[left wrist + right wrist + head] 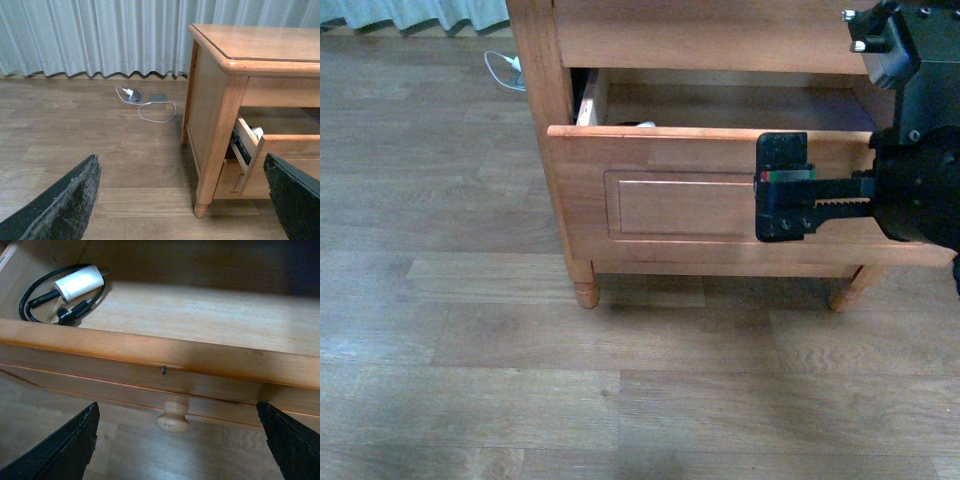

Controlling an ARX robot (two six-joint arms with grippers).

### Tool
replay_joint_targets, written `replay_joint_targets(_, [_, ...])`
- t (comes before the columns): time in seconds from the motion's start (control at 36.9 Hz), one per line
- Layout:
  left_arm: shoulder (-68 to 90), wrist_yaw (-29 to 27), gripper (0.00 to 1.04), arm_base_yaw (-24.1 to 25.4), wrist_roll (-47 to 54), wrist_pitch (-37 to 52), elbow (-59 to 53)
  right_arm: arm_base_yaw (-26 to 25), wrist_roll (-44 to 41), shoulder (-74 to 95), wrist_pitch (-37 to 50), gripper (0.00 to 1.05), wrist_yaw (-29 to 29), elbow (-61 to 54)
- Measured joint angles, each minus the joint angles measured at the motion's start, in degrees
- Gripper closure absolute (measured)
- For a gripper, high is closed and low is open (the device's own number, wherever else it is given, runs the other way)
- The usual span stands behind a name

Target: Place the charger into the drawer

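Observation:
The charger (75, 284), a white block with a looped black cable, lies on the pale floor of the open drawer (165, 352), in its front left corner. A bit of it shows over the drawer's front in the front view (642, 124) and at the drawer's side in the left wrist view (256, 132). My right gripper (180, 450) is open and empty, its fingers on either side of the round pale knob (173, 419) without touching it. In the front view it (782, 190) hangs before the drawer front (670, 205). My left gripper (185, 200) is open and empty, off to the cabinet's side above the floor.
The honey-brown cabinet (260, 47) stands on a wood floor, its front leg (201, 207) between my left fingers. A white cord with a pale plug (134, 95) lies on the floor by the curtain (100, 35); it also shows in the front view (505, 68).

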Motion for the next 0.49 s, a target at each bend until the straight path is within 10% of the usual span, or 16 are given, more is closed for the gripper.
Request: replay_joint_targets(0.49, [0.0, 0.0, 0.06, 0.0, 0.0, 0.0, 0.0, -0.2, 1.3, 17.3, 13.2, 0.09, 6.9, 13.9])
